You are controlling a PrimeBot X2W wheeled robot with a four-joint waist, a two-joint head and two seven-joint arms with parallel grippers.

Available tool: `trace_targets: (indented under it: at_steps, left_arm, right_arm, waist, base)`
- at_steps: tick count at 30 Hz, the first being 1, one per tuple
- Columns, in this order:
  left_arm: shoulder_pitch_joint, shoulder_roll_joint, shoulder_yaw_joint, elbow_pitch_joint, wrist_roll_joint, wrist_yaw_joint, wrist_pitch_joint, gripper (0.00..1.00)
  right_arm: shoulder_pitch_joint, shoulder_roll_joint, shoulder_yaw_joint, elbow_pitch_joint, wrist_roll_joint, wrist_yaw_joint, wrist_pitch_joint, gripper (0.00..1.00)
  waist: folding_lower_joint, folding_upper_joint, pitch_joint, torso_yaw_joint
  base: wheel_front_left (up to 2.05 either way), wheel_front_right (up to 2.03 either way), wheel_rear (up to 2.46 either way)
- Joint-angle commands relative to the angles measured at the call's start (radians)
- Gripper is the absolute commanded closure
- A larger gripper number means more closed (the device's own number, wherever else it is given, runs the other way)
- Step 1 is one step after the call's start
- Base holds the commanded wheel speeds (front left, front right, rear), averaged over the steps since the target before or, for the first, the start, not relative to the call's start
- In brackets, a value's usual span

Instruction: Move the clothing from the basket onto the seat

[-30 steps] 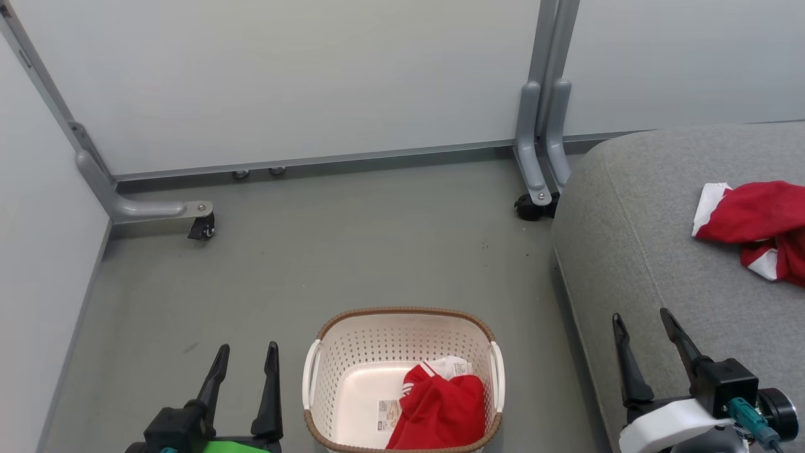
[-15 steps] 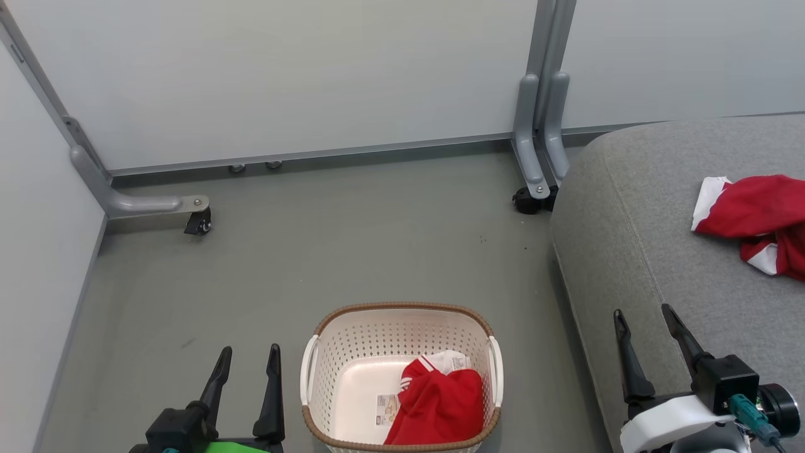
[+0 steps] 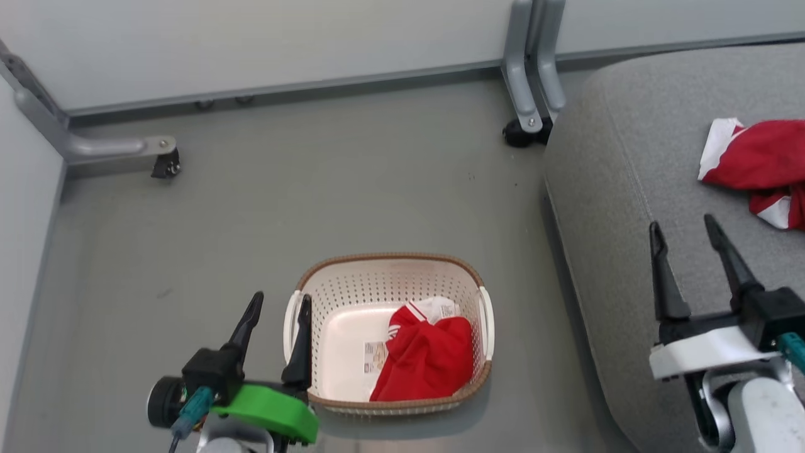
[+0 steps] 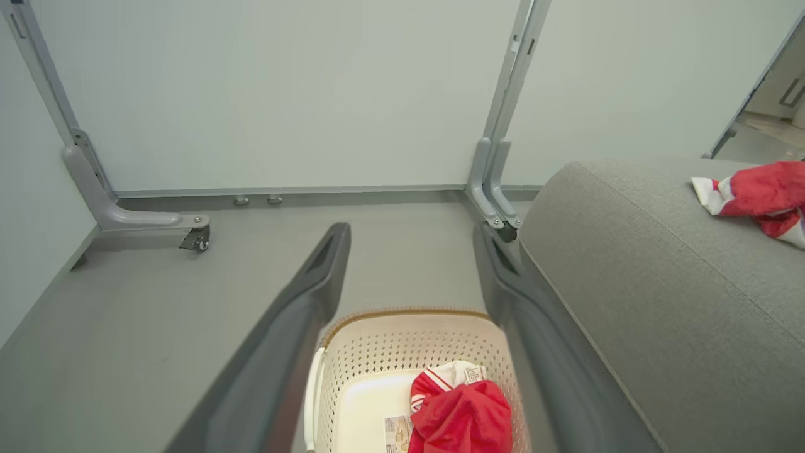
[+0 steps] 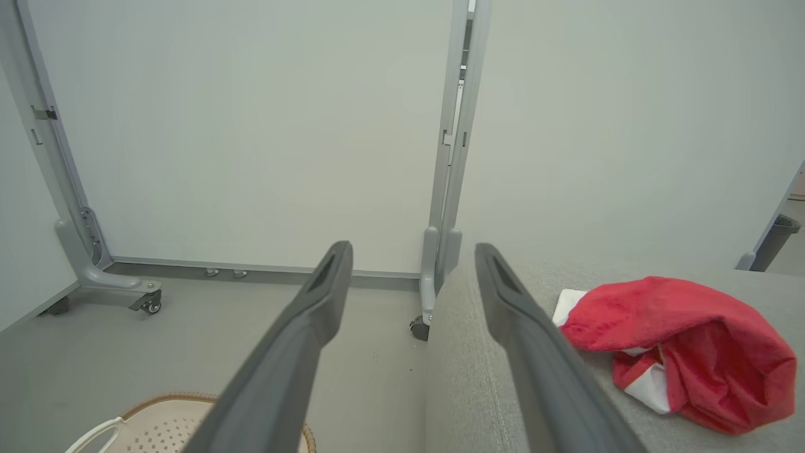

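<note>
1. Left gripper point(image 3: 282, 301): fingers spread wide, nothing held. It is just beside the left handle of the basket point(image 3: 390, 257), which stands on the floor point(image 3: 188, 214).
2. Red garment in the basket point(image 3: 427, 358): a crumpled heap against the right wall, with white striped trim at its far end. A sticker point(image 3: 375, 357) lies beside it on the basket bottom. Expect the garment to be light, limp and not fragile. It will probably unfold and trail when raised, and could snag the rim or drag the light basket along. Recommended hold: the highest bunched fold at mid-heap, pinching several layers rather than the thin trim.
3. Seat point(image 3: 622, 189): right of the basket, not touching it.
4. Right gripper point(image 3: 682, 223): fingers spread wide, nothing held, above the seat.
5. Red garment on the seat point(image 3: 758, 154): already delivered, lying beyond the right gripper.

View differences: the head view gives the basket's whole outline and both grippers. The left wrist view looks between its fingers into the basket and resolves the trim and a small label. The head view cuts the red garment on the seat at its right edge. The right wrist view shows that whole heap, plus one corner of the basket.
</note>
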Motion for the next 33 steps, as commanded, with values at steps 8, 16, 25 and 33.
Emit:
trace_targets:
  at_steps: [8,16,25,33]
  left_arm:
    - [-0.282,0.003,-0.081,0.164,0.104,-0.023,0.000,0.00]
    - [-0.540,0.004,-0.159,0.399,0.171,-0.037,0.000,0.00]
    - [-0.743,0.005,-0.353,0.669,0.096,-0.039,0.000,0.00]
    - [-0.892,0.007,-0.512,0.867,-0.063,-0.039,0.018,0.00]
  right_arm:
    - [-0.148,-0.031,-0.053,-0.112,0.015,0.000,-0.003,0.00]
    - [-0.217,-0.027,-0.093,-0.208,0.021,0.000,-0.003,0.00]
    - [-0.247,-0.004,-0.080,-0.273,0.032,0.000,-0.003,0.00]
    - [-0.255,0.001,-0.038,-0.280,0.037,0.000,-0.003,0.00]
  waist:
    - [0.0000,0.0000,0.409,-0.090]
    - [0.0000,0.0000,0.605,-0.146]
    - [0.0000,0.0000,0.747,-0.197]
    - [0.0000,0.0000,0.832,-0.218]
  base:
    - [0.00,0.00,0.00]
    - [0.00,0.00,0.00]
    - [0.00,0.00,0.00]
    - [0.00,0.00,0.00]
